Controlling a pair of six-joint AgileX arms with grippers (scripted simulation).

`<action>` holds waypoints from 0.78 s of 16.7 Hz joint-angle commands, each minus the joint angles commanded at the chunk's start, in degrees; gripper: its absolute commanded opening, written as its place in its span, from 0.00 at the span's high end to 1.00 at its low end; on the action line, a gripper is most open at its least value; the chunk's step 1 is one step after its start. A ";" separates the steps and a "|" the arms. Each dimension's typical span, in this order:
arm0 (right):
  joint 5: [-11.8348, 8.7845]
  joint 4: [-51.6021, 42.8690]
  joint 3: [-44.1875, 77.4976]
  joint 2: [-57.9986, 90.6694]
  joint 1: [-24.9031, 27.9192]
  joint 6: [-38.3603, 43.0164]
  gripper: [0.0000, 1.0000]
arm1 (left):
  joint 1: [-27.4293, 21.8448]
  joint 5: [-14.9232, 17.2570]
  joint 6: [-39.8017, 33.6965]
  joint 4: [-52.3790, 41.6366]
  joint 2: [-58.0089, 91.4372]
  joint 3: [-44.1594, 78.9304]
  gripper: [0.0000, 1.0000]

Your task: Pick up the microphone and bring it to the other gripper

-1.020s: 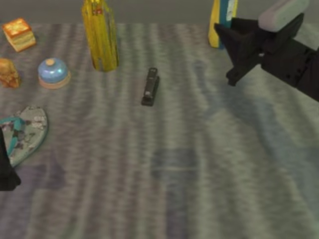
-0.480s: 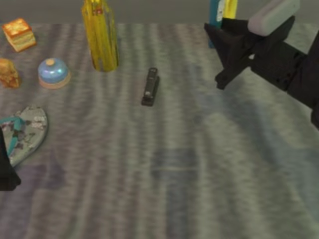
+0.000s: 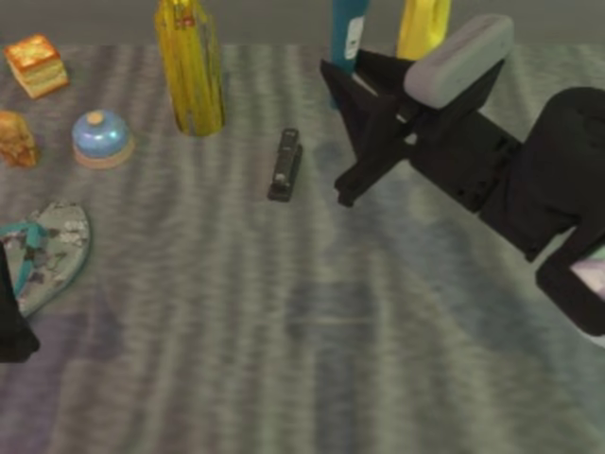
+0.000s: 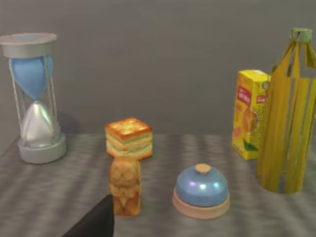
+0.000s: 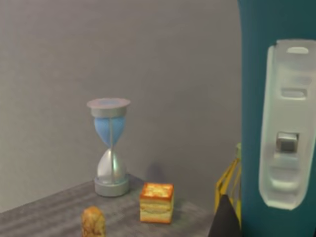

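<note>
The microphone's teal handle [image 3: 347,28] with its white button patch stands upright at the table's far edge, right of centre, held in my right gripper [image 3: 345,95]. The right gripper is lifted above the table, its black wedge fingers [image 3: 364,142] pointing left. In the right wrist view the teal handle [image 5: 254,98] and the white patch [image 5: 289,123] fill the side, with one dark fingertip [image 5: 224,219] beside them. The microphone's round head is hidden. The other gripper, my left one [image 3: 11,322], is parked at the table's left edge.
A black stapler [image 3: 285,165] lies left of the right gripper. A tall yellow bottle [image 3: 190,66], a blue bell [image 3: 102,137], a sandwich block [image 3: 36,64], a bread figure [image 3: 15,139] and a flip-flop [image 3: 47,251] occupy the left. A yellow carton [image 3: 423,26] stands behind the right gripper.
My right gripper has moved left along the far edge, carrying the microphone away from the yellow carton toward the middle. The left arm has not moved.
</note>
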 joint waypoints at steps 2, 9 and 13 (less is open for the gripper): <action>0.00 0.00 0.00 0.00 0.00 0.00 1.00 | 0.00 0.00 0.00 0.00 0.00 0.00 0.00; 0.00 0.00 0.00 0.00 0.00 0.00 1.00 | 0.00 0.00 0.00 0.00 0.00 0.00 0.00; 0.00 0.00 0.00 0.00 0.00 0.00 1.00 | -1.28 3.25 0.49 1.39 3.83 2.64 0.00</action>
